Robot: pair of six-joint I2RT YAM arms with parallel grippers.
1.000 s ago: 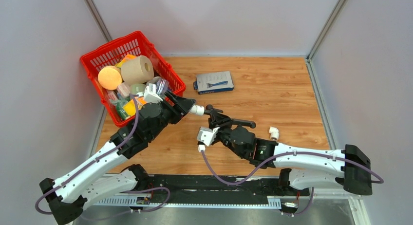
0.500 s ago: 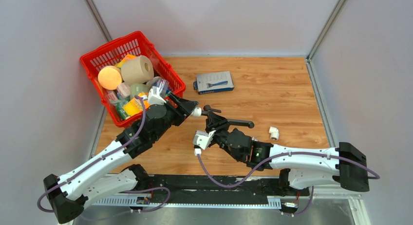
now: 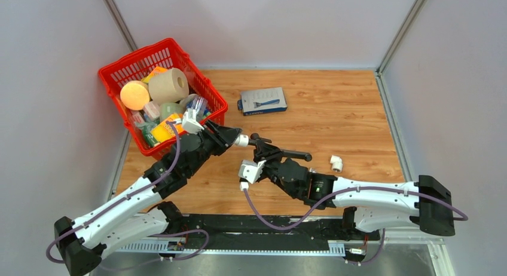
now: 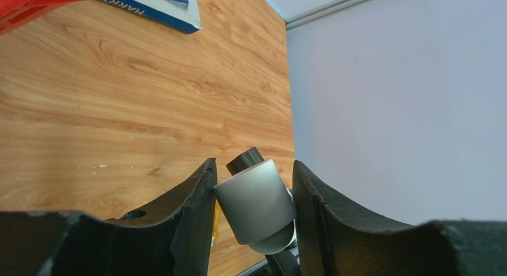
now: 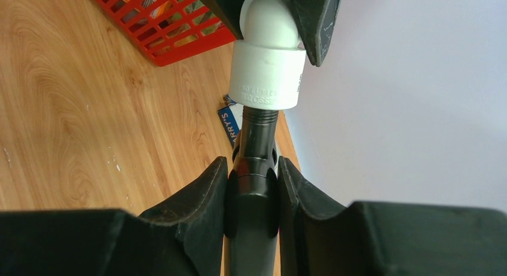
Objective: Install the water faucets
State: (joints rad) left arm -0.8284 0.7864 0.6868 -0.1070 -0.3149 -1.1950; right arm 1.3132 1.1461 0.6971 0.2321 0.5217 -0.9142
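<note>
**Top external:** water faucet, right of red basket, clamped in right gripper; its tip meets white elbow fitting, pinched by left gripper beside the basket.

**Left wrist:** fingers squeeze the elbow's rounded body; likely to slip under torque.

**Right wrist:** threads exposed; tilt probably cross-threads.

Desk: light-brown wood grain. Basket, 10 o'clock: red lattice; holds orange ball, tan paper roll. Box, 12 o'clock: blue, pale panel. Faucet: dark grey. Elbow fitting: white; 2nd elbow, 3 o'clock, white too. Left tool, right tool: black. Cables: purple.
</note>
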